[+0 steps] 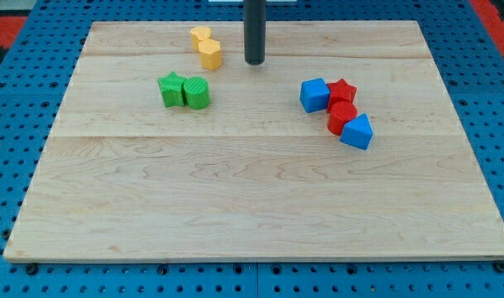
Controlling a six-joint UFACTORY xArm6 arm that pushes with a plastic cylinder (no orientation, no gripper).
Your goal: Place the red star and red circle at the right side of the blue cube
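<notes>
1. My tip (254, 62) stands near the view's top edge of the wooden board (252, 207), just right of the 2 yellow blocks (207, 48). It touches no block.

2. There are no jaws on this rig. The arm ends in a plain rod, which holds nothing and can only push.

3. The blue cube (314, 94) lies right of centre. The red star (343, 91) sits touching its right face.

4. The red circle (342, 117) lies just below the star, touching it, and below-right of the cube. A second blue block, wedge-like (357, 132), presses against the circle's lower right.

5. Judgement: the star already meets the requirement. The circle is right of the cube but low, so the task looks nearly or wholly done.

6. Governing relation: the red pair lies to the view's right and below my tip, with the cube between the tip and the reds. A straight approach would strike the cube first. Any correction should circle round and come from below the circle, pushing toward the view's top.

7. A green star (172, 88) and a green rounded block (197, 93) sit together at left, well apart from the work.
</notes>
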